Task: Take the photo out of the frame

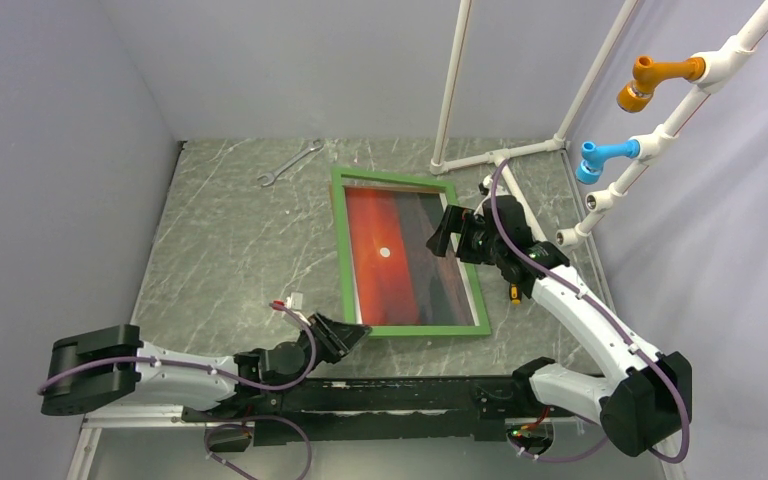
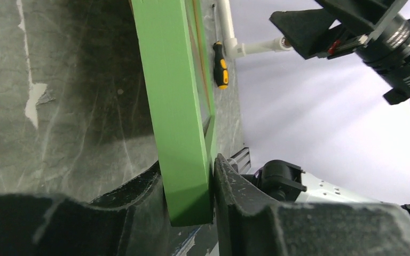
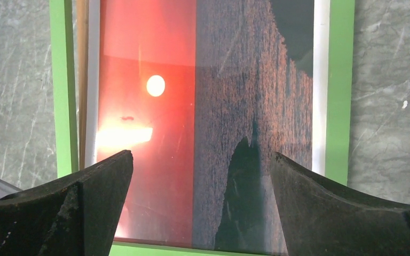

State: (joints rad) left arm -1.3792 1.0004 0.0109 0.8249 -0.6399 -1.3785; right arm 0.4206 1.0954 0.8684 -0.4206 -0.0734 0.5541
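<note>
We are at the bracing step: our left pincer clamps the seven-o'clock corner of the thin-railed green rectangular frame on the grey marbled surface. The red-orange sunset photo sits inside the frame. Our right pincer hovers wide open at three o'clock. Next, we judge, it must catch the print's edge.
</note>
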